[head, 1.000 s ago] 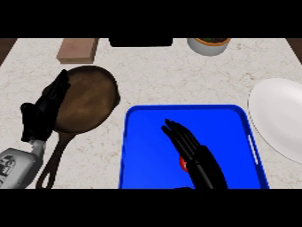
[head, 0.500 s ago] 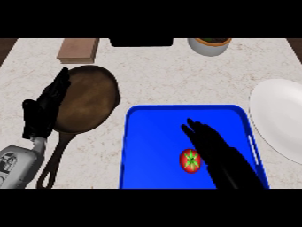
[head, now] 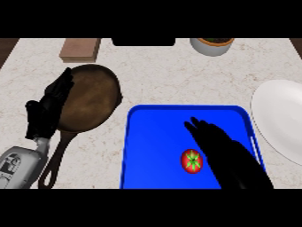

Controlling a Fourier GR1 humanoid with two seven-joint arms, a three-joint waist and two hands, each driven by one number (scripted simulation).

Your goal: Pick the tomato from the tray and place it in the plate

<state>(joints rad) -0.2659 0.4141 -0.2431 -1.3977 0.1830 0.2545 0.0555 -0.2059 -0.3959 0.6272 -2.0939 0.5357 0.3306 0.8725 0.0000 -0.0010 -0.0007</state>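
A small red tomato (head: 191,161) with a green star-shaped top lies on the blue tray (head: 154,133), near its front middle. My right hand (head: 226,153) hovers over the tray just to the tomato's right, fingers straight and pointing away from me, open and holding nothing. Whether it touches the tomato I cannot tell. The white plate (head: 290,119) sits to the right of the tray, partly cut off by the view's edge. My left hand (head: 47,111) rests open at the left, beside the pan.
A brown frying pan (head: 87,97) lies left of the tray, its handle pointing toward me. At the counter's back stand a wooden block (head: 80,48), a dark object (head: 143,41) and a bowl (head: 212,45).
My right hand has slid to the right across the tray, uncovering the tomato, which now shows fully at its left side. The left hand has not moved.
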